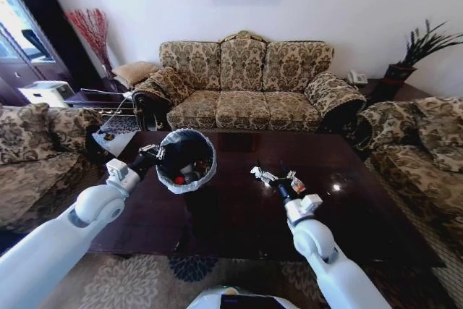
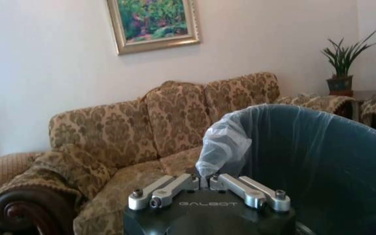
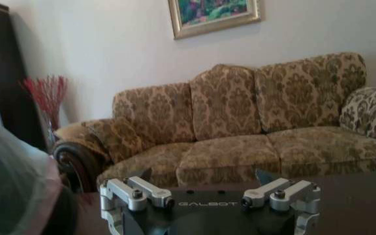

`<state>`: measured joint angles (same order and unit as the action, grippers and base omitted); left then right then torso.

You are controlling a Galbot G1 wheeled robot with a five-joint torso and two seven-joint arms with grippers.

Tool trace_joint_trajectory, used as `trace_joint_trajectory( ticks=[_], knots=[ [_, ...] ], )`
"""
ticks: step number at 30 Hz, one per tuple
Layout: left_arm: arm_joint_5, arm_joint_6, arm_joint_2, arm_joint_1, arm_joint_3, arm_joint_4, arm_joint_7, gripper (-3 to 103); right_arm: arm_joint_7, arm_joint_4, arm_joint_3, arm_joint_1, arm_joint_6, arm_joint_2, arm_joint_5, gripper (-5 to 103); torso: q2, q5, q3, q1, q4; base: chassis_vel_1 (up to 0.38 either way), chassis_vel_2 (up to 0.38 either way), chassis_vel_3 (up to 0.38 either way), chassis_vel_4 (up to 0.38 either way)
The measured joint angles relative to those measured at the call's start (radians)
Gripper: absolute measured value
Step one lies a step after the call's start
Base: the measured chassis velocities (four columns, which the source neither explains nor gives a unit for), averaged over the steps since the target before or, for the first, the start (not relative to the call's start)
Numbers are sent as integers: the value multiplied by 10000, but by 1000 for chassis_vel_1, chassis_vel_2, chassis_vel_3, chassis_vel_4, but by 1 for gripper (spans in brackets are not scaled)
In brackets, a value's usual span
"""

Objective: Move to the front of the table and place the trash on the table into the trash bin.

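Note:
The trash bin [image 1: 187, 161], round with a clear bag and a pale rim, is lifted over the left part of the dark glossy table [image 1: 239, 215] and tipped toward me. Inside it lie a red piece and other litter. My left gripper [image 1: 155, 153] is shut on the bin's rim, and in the left wrist view its fingers [image 2: 175, 186] pinch the bag's edge [image 2: 224, 142]. Near the table's middle lie a white crumpled wad [image 1: 261, 174] and a multicoloured wrapper [image 1: 296, 181]. My right gripper [image 1: 279, 181] hovers between them, open [image 3: 204, 178], with nothing between its fingers.
A patterned sofa [image 1: 246, 85] stands behind the table, with armchairs at the left [image 1: 36, 150] and right [image 1: 419, 150]. A small side table with clutter [image 1: 108, 132] sits at the far left corner. The bin's bag edge [image 3: 8, 186] shows close by in the right wrist view.

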<state>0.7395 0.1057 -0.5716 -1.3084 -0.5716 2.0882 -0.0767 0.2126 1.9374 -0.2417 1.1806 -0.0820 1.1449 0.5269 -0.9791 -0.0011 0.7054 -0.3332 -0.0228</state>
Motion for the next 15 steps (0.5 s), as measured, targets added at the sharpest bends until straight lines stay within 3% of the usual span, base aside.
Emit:
trace_joint_trajectory(
  ticks=[2,5,10,15],
  knots=[
    [-55,14,-33,-42,32,14,1,3,-12,-999,144,-569,-91,198,-124,100,2,0,0,-2,-14,54,73,-1,-25],
    [-85,23,-54,-60,44,24,-1,3,-68,-1911,263,-972,-100,396,-282,100,3,5,1,-2,-14,51,84,3,-33],
    [-80,41,-20,-66,57,47,21,3,-201,-4103,431,-1750,31,1157,-643,100,3,20,1,-3,8,0,0,0,0],
    [-60,48,22,-73,57,23,30,3,-304,-5460,493,-2281,171,1725,-824,100,3,10,1,-1,4,0,0,0,0]
  ],
)
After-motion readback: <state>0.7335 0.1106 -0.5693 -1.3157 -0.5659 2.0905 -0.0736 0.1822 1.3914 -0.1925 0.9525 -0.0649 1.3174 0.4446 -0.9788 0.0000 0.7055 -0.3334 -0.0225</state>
